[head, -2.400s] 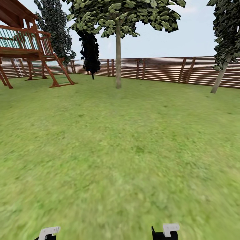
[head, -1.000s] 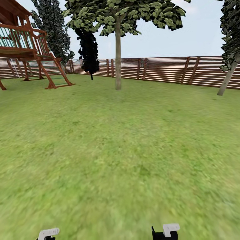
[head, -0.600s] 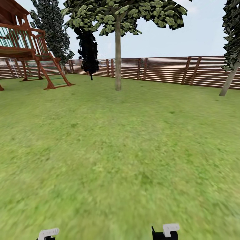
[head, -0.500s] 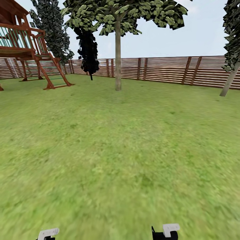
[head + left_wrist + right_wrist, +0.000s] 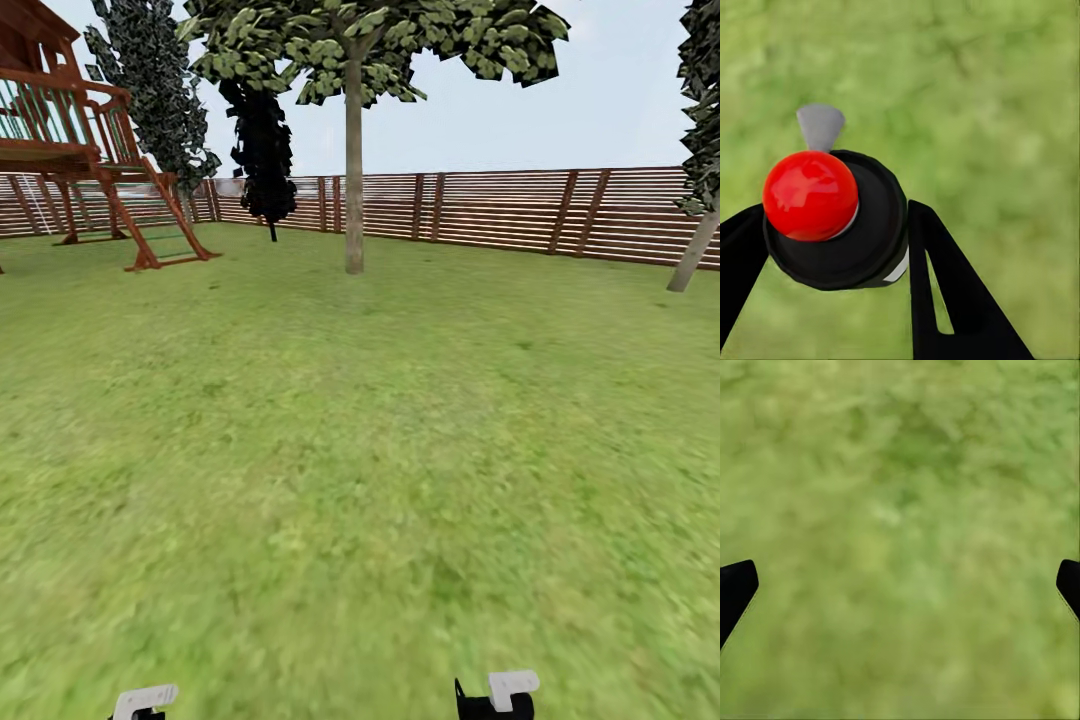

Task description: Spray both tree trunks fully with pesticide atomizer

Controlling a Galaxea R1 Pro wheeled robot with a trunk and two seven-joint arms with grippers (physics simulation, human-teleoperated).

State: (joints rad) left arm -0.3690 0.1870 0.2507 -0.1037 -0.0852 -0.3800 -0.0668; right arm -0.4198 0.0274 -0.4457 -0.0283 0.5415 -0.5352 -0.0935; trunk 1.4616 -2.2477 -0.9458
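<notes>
Nothing on the lawn [image 5: 360, 450] has shifted except the viewpoint, which has moved forward slightly so the wooden play tower [image 5: 70, 130] slides toward the edge. Well beyond the left gripper [image 5: 832, 247], the tree trunk [image 5: 354, 170] rises before the fence [image 5: 500, 210]. That gripper clamps the pesticide atomizer [image 5: 836, 221], red top showing. The right gripper [image 5: 900, 585] hangs spread wide over grass.
</notes>
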